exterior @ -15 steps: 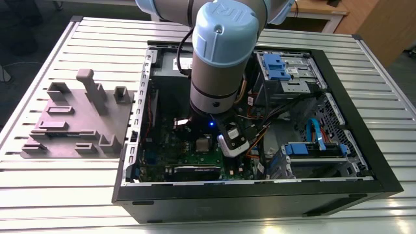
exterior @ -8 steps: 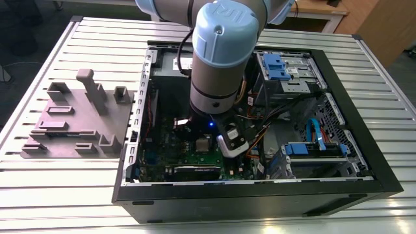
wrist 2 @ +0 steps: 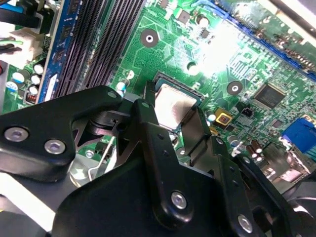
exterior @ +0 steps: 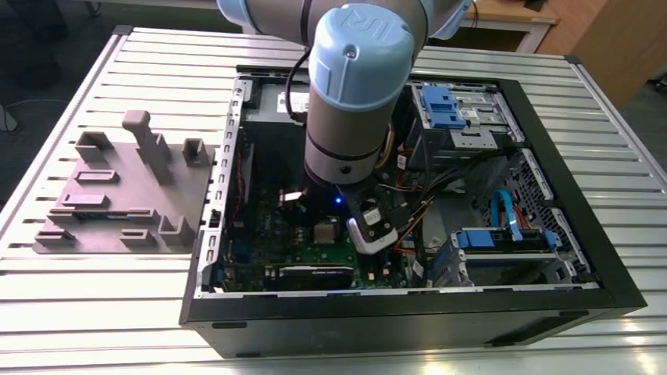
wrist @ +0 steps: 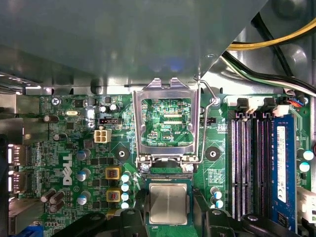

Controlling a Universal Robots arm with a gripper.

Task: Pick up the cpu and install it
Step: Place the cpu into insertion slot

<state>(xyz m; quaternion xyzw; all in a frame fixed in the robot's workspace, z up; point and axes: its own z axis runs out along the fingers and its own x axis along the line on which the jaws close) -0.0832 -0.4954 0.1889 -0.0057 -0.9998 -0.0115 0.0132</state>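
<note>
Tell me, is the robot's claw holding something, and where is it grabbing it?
Yes. The claw holds the cpu by two opposite side edges, one finger on each, right over the socket on the green motherboard.

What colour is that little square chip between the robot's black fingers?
The cpu has a pale silvery metal top, clearest in the first wrist view.

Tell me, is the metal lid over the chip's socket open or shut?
Open: the metal lid stands flipped back, and the cpu lies uncovered beside its hinge.

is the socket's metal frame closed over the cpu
No, in the first wrist view the metal frame is flipped open, with bare board showing through its window, and the cpu lies uncovered beside its hinge.
</note>
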